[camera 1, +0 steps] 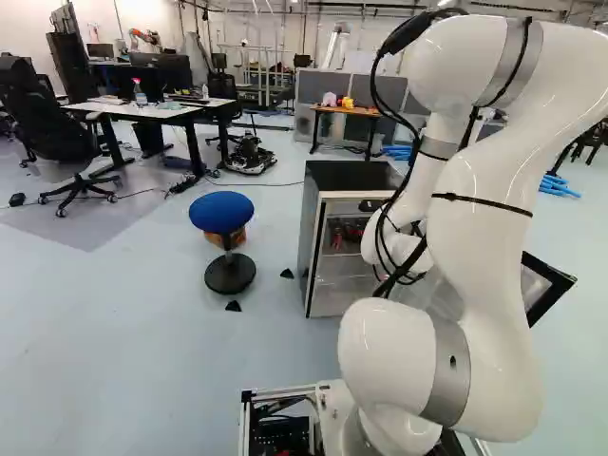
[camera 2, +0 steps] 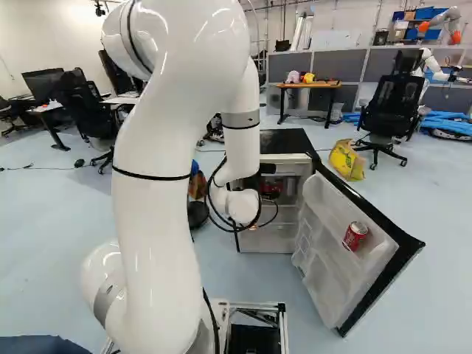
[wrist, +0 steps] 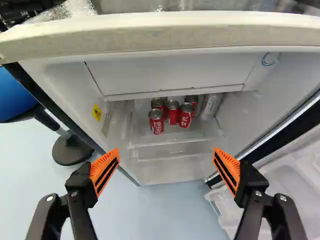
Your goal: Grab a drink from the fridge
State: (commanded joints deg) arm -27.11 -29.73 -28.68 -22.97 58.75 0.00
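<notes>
My black, orange-padded gripper [wrist: 166, 154] stands spread wide; upright red metal cans [wrist: 172, 116] lie ahead, inside the black-topped fridge [camera 2: 284, 140] near the right base view's centre.

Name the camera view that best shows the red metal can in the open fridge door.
The right base view: the red metal can shows there in the open fridge door, unblocked. In the left base view, the white arm covers much of the door and no can shows there. The wrist view shows part of the door, without that can.
</notes>
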